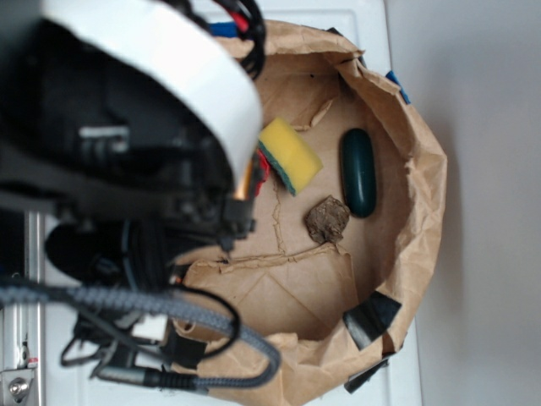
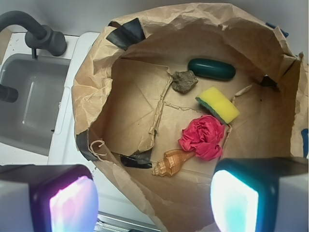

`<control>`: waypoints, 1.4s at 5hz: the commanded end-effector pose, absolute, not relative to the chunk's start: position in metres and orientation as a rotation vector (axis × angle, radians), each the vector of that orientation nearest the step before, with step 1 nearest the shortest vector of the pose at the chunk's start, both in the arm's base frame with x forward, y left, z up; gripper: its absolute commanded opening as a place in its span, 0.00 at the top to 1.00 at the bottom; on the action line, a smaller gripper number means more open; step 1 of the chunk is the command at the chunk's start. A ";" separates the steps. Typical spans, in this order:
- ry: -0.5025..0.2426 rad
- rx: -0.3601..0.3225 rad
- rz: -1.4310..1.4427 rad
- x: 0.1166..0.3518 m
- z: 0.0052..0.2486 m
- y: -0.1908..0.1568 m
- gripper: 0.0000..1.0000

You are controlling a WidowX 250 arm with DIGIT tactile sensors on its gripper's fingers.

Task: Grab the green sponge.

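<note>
The green sponge (image 2: pixel 218 104) is a yellow block with a thin dark green layer on one face. It lies inside a brown paper bag (image 2: pixel 145 29), toward its far right in the wrist view. It also shows in the exterior view (image 1: pixel 290 155), partly hidden by my arm. My gripper (image 2: pixel 152 200) is open and empty. It hangs high above the bag's near rim, well apart from the sponge.
In the bag lie a glossy dark green capsule (image 2: pixel 211 69), a brown lump (image 2: pixel 184 80), a crumpled pink thing (image 2: pixel 203 137) and a tan seashell (image 2: pixel 174 162). A grey sink (image 2: pixel 29 104) with a dark faucet (image 2: pixel 34 31) stands to the left.
</note>
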State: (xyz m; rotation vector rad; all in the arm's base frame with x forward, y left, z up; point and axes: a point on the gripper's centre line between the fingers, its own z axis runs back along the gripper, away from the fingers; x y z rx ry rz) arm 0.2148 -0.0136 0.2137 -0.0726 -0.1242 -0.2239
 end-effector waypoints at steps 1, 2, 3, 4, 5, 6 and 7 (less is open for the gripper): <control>-0.200 0.040 -0.234 0.237 0.172 0.029 0.00; -0.198 0.046 -0.253 0.238 0.165 0.038 0.00; -0.176 0.063 -0.264 0.249 0.154 0.042 0.00; -0.151 0.084 -0.259 0.263 0.139 0.045 0.00; -0.169 0.097 -0.237 0.268 0.133 0.050 0.00; -0.172 0.102 -0.254 0.270 0.130 0.046 0.00; -0.186 0.099 -0.336 0.279 0.117 0.033 0.00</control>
